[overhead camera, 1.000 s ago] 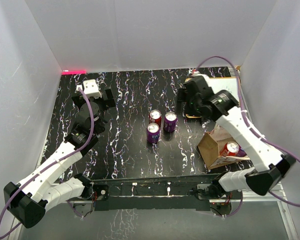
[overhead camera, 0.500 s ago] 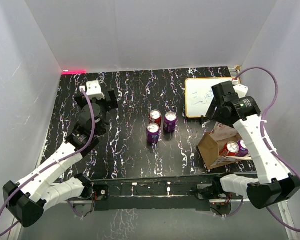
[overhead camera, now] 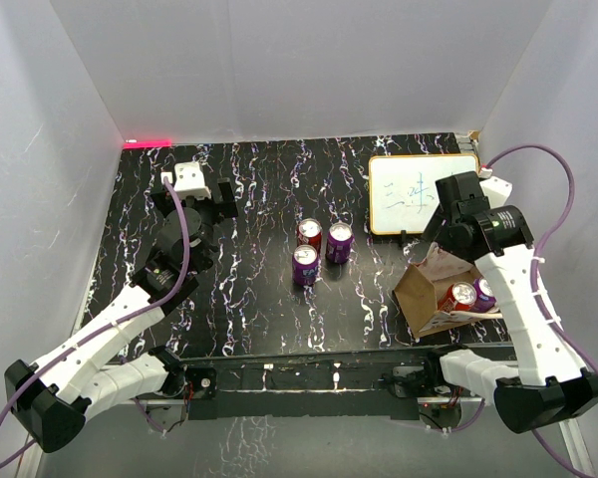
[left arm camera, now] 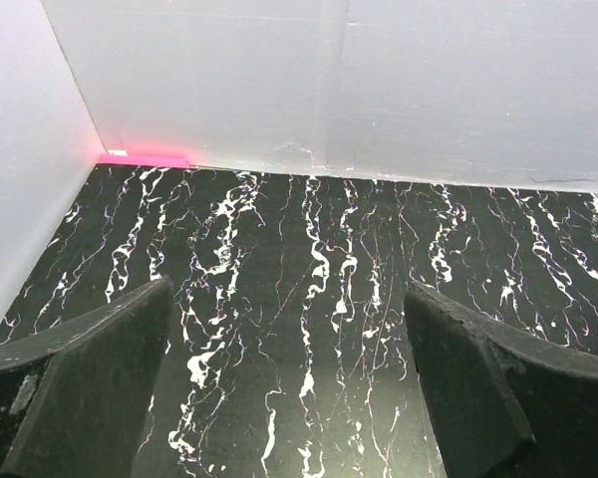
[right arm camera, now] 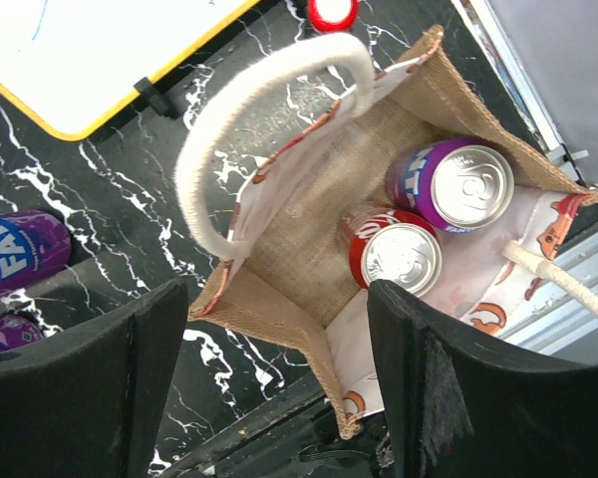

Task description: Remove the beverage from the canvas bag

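The tan canvas bag (overhead camera: 421, 291) stands open at the front right of the table, also in the right wrist view (right arm camera: 299, 239) with its cream loop handle (right arm camera: 249, 110). Inside stand a red can (right arm camera: 397, 254) and a purple can (right arm camera: 460, 185); both show in the top view, red (overhead camera: 460, 295) and purple (overhead camera: 483, 291). My right gripper (right arm camera: 279, 368) is open and empty, hovering above the bag's back left corner. My left gripper (left arm camera: 284, 388) is open and empty over bare table at the far left, seen from above (overhead camera: 204, 194).
Three cans stand mid-table: one red (overhead camera: 309, 235), two purple (overhead camera: 340, 242) (overhead camera: 305, 265). A white board with writing (overhead camera: 409, 194) lies at the back right, with a small red cap (right arm camera: 331, 12) near it. White walls enclose the table; a metal rail (overhead camera: 299, 358) runs along the front edge.
My right gripper has swung from over the white board to the right and toward the front, now above the canvas bag. The left arm has barely moved.
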Tool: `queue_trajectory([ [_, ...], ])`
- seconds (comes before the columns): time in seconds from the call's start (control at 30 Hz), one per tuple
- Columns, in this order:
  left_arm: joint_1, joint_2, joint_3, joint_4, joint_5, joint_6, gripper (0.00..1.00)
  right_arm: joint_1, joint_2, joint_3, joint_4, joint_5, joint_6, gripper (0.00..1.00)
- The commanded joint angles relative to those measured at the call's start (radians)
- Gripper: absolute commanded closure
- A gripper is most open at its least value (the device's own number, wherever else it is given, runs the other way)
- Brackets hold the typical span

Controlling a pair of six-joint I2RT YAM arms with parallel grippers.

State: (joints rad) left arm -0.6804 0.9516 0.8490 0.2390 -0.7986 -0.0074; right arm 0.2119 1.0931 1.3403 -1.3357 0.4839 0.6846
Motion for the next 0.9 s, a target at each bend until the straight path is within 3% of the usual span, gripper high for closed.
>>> queue_trajectory([
  [0.0, -0.009, -0.027, -0.002, 0.031, -0.017, 0.008, 0.03, -0.024, -0.056, -0.029, 0.006, 0.072, 0.020, 0.26],
  [0.87, -0.022, -0.030, -0.006, 0.035, -0.020, 0.012, 0.03, -0.113, -0.064, -0.146, 0.016, 0.103, 0.041, 0.28],
])
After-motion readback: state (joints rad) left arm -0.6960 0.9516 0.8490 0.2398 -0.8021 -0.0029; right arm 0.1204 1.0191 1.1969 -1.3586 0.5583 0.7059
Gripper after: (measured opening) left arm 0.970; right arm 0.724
